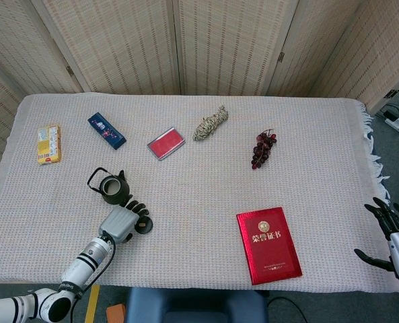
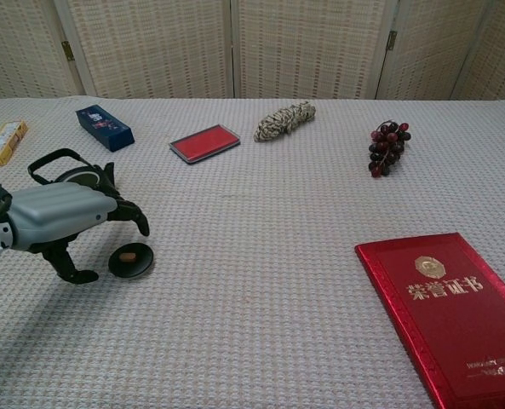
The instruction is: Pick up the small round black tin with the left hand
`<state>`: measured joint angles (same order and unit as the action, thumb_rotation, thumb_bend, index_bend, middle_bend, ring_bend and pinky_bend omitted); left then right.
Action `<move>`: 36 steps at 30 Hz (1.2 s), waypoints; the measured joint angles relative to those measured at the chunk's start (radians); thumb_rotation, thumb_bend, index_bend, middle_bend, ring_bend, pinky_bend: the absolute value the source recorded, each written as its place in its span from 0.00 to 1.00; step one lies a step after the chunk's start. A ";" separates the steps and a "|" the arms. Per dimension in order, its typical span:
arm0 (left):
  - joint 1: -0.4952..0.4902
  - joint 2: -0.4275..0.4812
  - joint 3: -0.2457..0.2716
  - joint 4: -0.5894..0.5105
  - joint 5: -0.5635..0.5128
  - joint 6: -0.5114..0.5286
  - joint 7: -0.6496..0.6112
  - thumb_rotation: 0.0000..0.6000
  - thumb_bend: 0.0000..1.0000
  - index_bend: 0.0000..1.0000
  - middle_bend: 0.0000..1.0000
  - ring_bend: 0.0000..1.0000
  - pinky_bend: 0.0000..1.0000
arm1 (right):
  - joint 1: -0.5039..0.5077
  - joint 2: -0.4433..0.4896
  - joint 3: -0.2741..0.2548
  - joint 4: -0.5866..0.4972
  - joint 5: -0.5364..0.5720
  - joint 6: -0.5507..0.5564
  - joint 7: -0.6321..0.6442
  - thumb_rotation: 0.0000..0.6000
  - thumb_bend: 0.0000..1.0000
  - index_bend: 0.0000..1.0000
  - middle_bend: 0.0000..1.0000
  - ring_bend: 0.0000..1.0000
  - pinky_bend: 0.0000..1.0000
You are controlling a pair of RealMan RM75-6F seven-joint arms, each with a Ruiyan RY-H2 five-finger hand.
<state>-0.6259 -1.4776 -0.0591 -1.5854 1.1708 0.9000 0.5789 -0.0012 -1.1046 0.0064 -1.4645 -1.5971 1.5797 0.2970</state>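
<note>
The small round black tin [image 2: 131, 260] lies flat on the cloth, with a small tan spot on its top; in the head view the tin [image 1: 143, 225] peeks out from under my fingers. My left hand [image 2: 65, 219] hovers just above and left of it, fingers spread and arched over the tin, thumb low on the near left side, holding nothing. The left hand [image 1: 122, 221] shows the same in the head view. My right hand [image 1: 394, 237] hangs open off the table's right edge, away from everything.
A black teapot [image 1: 110, 186] stands right behind my left hand. Farther off lie a yellow box [image 1: 49, 143], a blue box [image 1: 106, 130], a red flat case [image 1: 165, 143], a rope bundle [image 1: 210, 124], dark grapes [image 1: 263, 148] and a red booklet [image 1: 268, 245].
</note>
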 measured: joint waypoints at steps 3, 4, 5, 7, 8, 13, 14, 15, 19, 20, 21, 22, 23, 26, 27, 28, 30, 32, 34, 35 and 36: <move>-0.002 -0.007 0.007 0.004 -0.009 0.009 0.009 1.00 0.25 0.22 0.13 0.10 0.03 | -0.001 0.000 0.000 0.001 0.001 -0.001 0.001 1.00 0.08 0.13 0.09 0.18 0.00; -0.003 -0.008 0.009 0.005 -0.012 0.010 0.011 1.00 0.25 0.23 0.13 0.10 0.03 | -0.001 0.000 0.000 0.001 0.001 -0.002 0.001 1.00 0.08 0.13 0.09 0.18 0.00; -0.005 -0.010 0.011 0.007 -0.014 0.012 0.014 1.00 0.25 0.23 0.13 0.10 0.03 | -0.001 0.000 0.000 0.001 0.001 -0.002 0.001 1.00 0.08 0.13 0.09 0.18 0.00; -0.007 -0.016 0.015 0.012 -0.015 0.016 0.020 1.00 0.25 0.23 0.13 0.10 0.03 | -0.002 -0.001 0.000 0.001 0.001 -0.001 0.001 1.00 0.08 0.13 0.09 0.18 0.00; -0.008 -0.021 0.015 0.016 -0.015 0.018 0.020 1.00 0.25 0.24 0.13 0.10 0.03 | -0.002 -0.001 0.000 0.002 0.001 -0.001 0.001 1.00 0.08 0.13 0.09 0.18 0.00; -0.014 -0.048 0.020 0.049 -0.007 0.027 0.013 1.00 0.25 0.26 0.13 0.10 0.03 | -0.004 -0.001 0.000 0.002 0.001 0.002 0.002 1.00 0.08 0.13 0.09 0.18 0.00; -0.015 -0.053 0.020 0.055 -0.006 0.028 0.009 1.00 0.25 0.26 0.13 0.10 0.04 | -0.004 -0.001 0.000 0.002 0.001 0.003 0.002 1.00 0.08 0.13 0.09 0.18 0.00; -0.016 -0.059 0.021 0.062 -0.006 0.028 0.005 1.00 0.25 0.26 0.13 0.10 0.04 | -0.005 -0.001 0.000 0.002 0.001 0.003 0.003 1.00 0.08 0.13 0.09 0.18 0.00; -0.023 -0.069 0.023 0.075 -0.009 0.024 -0.003 1.00 0.25 0.27 0.13 0.10 0.03 | -0.005 -0.003 0.001 0.005 0.001 0.004 0.005 1.00 0.08 0.13 0.09 0.18 0.00; -0.023 -0.070 0.023 0.078 -0.010 0.024 -0.004 1.00 0.25 0.27 0.13 0.10 0.04 | -0.006 -0.003 0.001 0.005 0.001 0.004 0.006 1.00 0.08 0.13 0.09 0.18 0.00; -0.025 -0.073 0.023 0.082 -0.012 0.024 -0.005 1.00 0.25 0.27 0.13 0.10 0.03 | -0.006 -0.003 0.001 0.006 0.001 0.004 0.006 1.00 0.08 0.13 0.09 0.18 0.00; -0.025 -0.075 0.023 0.085 -0.014 0.024 -0.006 1.00 0.25 0.28 0.13 0.10 0.03 | -0.006 -0.004 0.001 0.007 0.001 0.004 0.007 1.00 0.08 0.13 0.09 0.18 0.00; -0.026 -0.076 0.023 0.087 -0.014 0.026 -0.006 1.00 0.25 0.29 0.13 0.10 0.03 | -0.007 -0.004 0.001 0.008 0.001 0.005 0.007 1.00 0.08 0.13 0.09 0.18 0.00; -0.025 -0.077 0.026 0.089 -0.007 0.034 -0.012 1.00 0.25 0.32 0.13 0.11 0.04 | -0.007 -0.005 0.001 0.010 0.003 0.003 0.009 1.00 0.08 0.13 0.09 0.18 0.00; -0.024 -0.077 0.027 0.089 -0.002 0.038 -0.016 1.00 0.25 0.34 0.13 0.11 0.04 | -0.007 -0.005 0.001 0.010 0.003 0.003 0.009 1.00 0.08 0.13 0.09 0.18 0.00; -0.023 -0.077 0.028 0.089 0.003 0.042 -0.019 1.00 0.25 0.34 0.13 0.11 0.04 | -0.007 -0.005 0.001 0.011 0.003 0.003 0.009 1.00 0.08 0.13 0.09 0.18 0.00; -0.022 -0.076 0.029 0.089 0.009 0.047 -0.027 1.00 0.25 0.37 0.13 0.11 0.04 | -0.007 -0.005 0.002 0.011 0.002 0.004 0.009 1.00 0.07 0.13 0.09 0.18 0.00; -0.021 -0.074 0.029 0.087 0.015 0.052 -0.037 1.00 0.25 0.38 0.13 0.11 0.04 | -0.007 -0.005 0.002 0.010 0.001 0.004 0.009 1.00 0.08 0.13 0.09 0.18 0.00; -0.020 -0.066 0.028 0.079 0.026 0.060 -0.046 1.00 0.25 0.39 0.13 0.11 0.04 | -0.008 -0.005 0.002 0.010 0.000 0.006 0.008 1.00 0.08 0.13 0.09 0.18 0.00; -0.019 -0.061 0.026 0.074 0.030 0.063 -0.051 1.00 0.25 0.39 0.13 0.11 0.04 | -0.008 -0.005 0.002 0.010 0.000 0.006 0.008 1.00 0.08 0.13 0.09 0.18 0.00; -0.019 -0.054 0.025 0.066 0.032 0.066 -0.059 1.00 0.25 0.39 0.13 0.11 0.04 | -0.008 -0.005 0.002 0.010 0.000 0.007 0.009 1.00 0.08 0.13 0.09 0.18 0.00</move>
<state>-0.6445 -1.5318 -0.0346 -1.5197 1.2029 0.9658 0.5195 -0.0096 -1.1097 0.0080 -1.4544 -1.5968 1.5863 0.3057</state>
